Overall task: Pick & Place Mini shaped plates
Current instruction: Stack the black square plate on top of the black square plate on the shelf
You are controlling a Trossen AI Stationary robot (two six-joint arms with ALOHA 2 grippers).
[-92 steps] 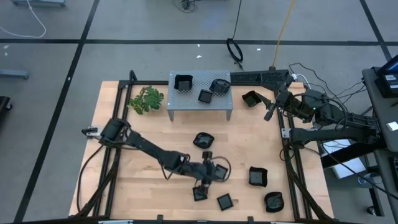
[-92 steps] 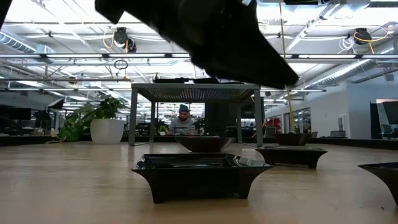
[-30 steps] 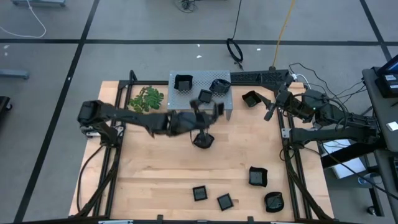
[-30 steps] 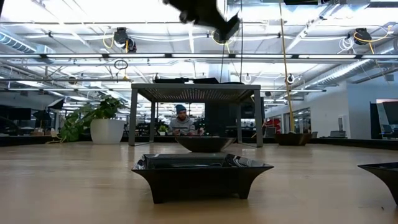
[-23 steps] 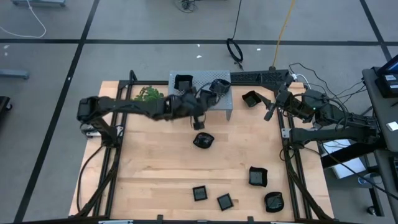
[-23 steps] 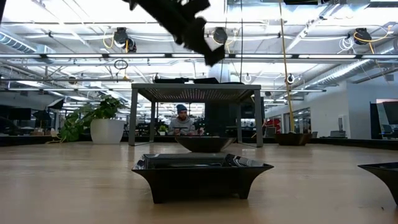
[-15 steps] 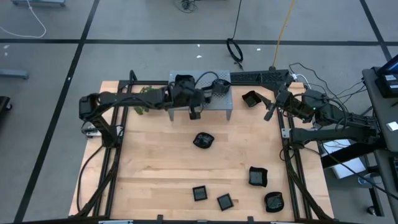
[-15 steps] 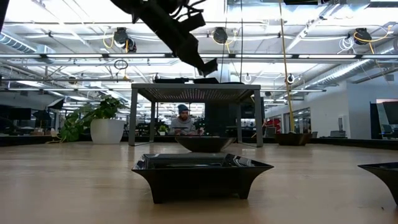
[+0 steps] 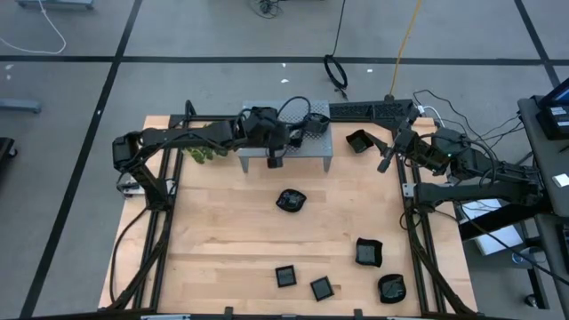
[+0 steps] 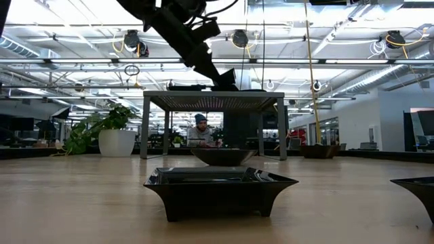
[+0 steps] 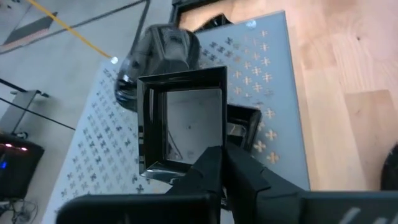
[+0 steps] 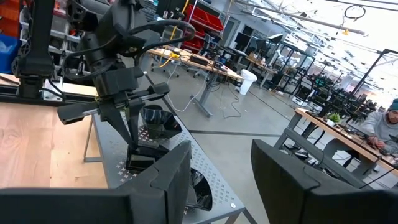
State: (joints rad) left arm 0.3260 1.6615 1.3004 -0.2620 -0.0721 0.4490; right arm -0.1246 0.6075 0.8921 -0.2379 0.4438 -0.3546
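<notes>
Mini shaped plates are landing on the grey stand (image 9: 253,142): the left gripper (image 11: 219,163), fingers pinching a square plate (image 11: 183,121), is hovering there; the right gripper (image 12: 214,171), fingers spread, is waiting far right. Several are already up, six are remaining on the table (image 9: 222,231).

Glossy black square mini plate (image 11: 183,121) held tilted in left claw (image 11: 214,163) above grey perforated stand (image 9: 286,142), which carries more black plates (image 9: 313,123). Others lie scattered on wooden counter (image 9: 222,231): one centre (image 9: 290,200), four at near-right (image 9: 368,252).
</notes>
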